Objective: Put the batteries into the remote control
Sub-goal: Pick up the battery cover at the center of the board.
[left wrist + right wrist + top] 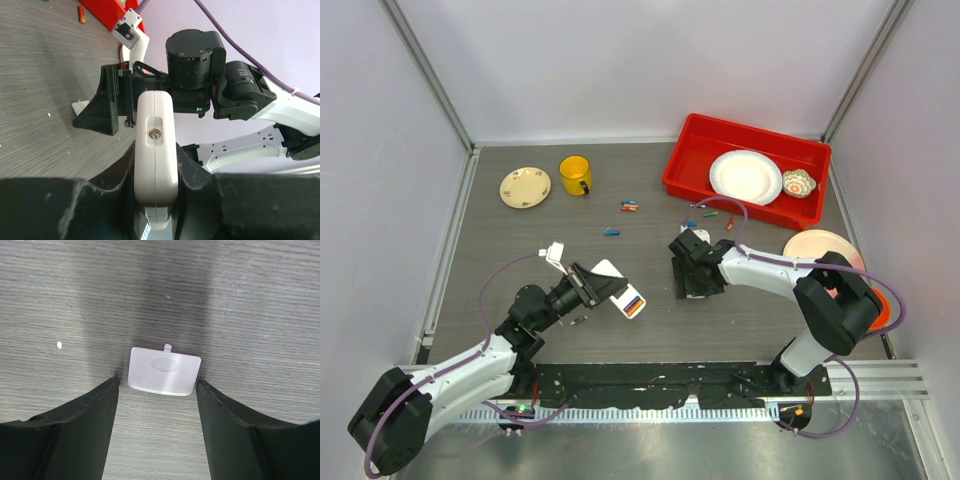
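My left gripper [600, 283] is shut on the remote control [626, 297], a white handset held above the table. Coloured batteries [635, 306] show in its open end. In the left wrist view the remote [156, 150] stands edge-on, clamped between both fingers. My right gripper [695, 280] points down at the table, open. Its jaws straddle the small white battery cover [164, 371], which lies flat on the table. Loose batteries lie farther back: a pair [629, 206], a blue one [611, 232] and several near the bin [705, 213].
A red bin [685, 165] at the back right holds a white plate [745, 176] and a small patterned bowl [799, 183]. A yellow mug [576, 175] and a cream plate [525, 186] stand at the back left. Pink and orange plates [817, 245] lie at the right.
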Available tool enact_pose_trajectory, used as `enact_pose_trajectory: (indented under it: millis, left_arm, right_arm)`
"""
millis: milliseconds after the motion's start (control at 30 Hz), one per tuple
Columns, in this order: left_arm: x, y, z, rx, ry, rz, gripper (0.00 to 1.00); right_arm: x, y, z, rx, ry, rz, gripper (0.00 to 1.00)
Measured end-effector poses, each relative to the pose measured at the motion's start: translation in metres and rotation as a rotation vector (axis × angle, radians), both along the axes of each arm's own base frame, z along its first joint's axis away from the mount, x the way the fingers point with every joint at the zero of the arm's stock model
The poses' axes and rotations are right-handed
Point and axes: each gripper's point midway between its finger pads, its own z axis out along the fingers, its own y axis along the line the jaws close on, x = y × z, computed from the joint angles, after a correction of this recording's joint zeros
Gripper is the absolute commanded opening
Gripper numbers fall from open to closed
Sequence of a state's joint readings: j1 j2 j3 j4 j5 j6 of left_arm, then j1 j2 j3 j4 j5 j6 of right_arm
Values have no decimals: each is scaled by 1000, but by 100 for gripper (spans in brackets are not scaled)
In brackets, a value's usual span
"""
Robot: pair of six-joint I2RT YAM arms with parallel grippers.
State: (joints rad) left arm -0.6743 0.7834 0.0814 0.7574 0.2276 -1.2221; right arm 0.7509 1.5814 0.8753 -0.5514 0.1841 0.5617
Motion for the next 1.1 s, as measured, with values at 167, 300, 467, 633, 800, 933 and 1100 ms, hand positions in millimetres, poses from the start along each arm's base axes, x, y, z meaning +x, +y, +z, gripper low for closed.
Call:
enact_pose_trajectory:
  millis: [167, 300, 467, 633, 800, 933, 1100]
  left_arm:
    - [0, 0, 0, 0, 0, 0, 0]
    - [0, 0, -1, 1, 2, 0, 0]
    - [-2, 2, -6, 6, 7, 0, 0]
    - [-3, 3, -4, -1, -1, 0, 0]
    - [-3, 3, -3, -3, -3, 0, 0]
    - [-3, 2, -6, 5, 6, 0, 0]
    - [0, 0, -19, 34, 43, -3, 0]
  right_arm:
    - [1, 0, 0, 4, -6, -41, 66]
    - [2, 0, 0, 8, -7, -70, 63]
    - [2, -1, 0, 9, -9, -92, 58]
    - [2, 0, 0, 11, -8, -101, 37]
    - [2, -1, 0, 16, -14, -101, 1]
    - [-4, -5, 3, 15, -12, -97, 1]
    - [-18, -16, 45, -14, -5, -22, 1]
